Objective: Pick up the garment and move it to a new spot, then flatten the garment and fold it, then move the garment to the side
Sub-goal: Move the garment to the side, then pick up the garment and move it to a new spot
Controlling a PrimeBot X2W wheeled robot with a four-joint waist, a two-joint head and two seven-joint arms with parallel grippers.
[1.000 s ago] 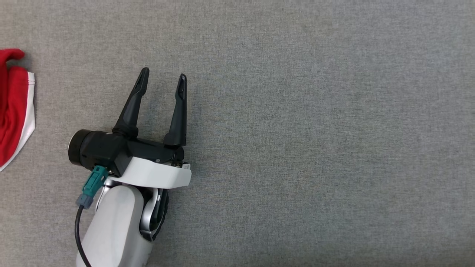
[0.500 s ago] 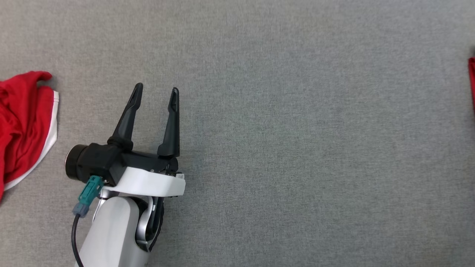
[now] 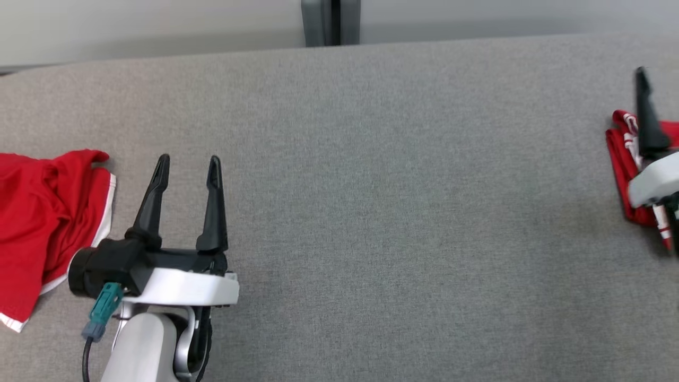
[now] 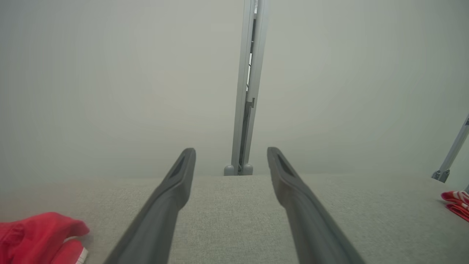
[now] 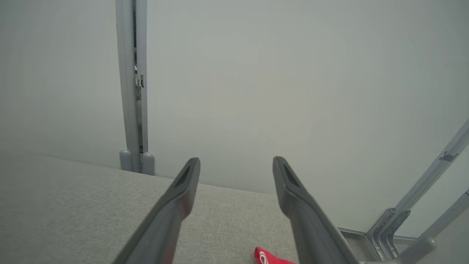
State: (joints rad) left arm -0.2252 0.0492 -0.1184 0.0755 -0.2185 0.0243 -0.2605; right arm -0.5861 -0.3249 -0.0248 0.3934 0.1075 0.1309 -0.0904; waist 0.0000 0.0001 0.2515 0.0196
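a: what takes up the most room?
b: a grey, cloth-covered table (image 3: pixel 403 212) that runs the whole width of the head view. a pale wall (image 4: pixel 110 73) stands behind its far edge, with a grey post (image 3: pixel 330 21) upright against it.
a: and where is the clothing?
b: a crumpled red garment (image 3: pixel 37 223) with a white hem lies on the table at the far left, partly cut off by the picture's edge. a smaller folded red garment (image 3: pixel 618 154) with white stripes lies at the far right.
a: the arms?
b: the left gripper (image 3: pixel 188 159) is over bare table just to the right of the crumpled red garment and not touching it. its two fingers are apart, with nothing between them.
a: and the other one?
b: the right gripper (image 5: pixel 236 161) is over the folded red garment. its wrist view shows the fingers spread and empty, with a red corner on the table low between them. whether it touches the cloth, i cannot tell.
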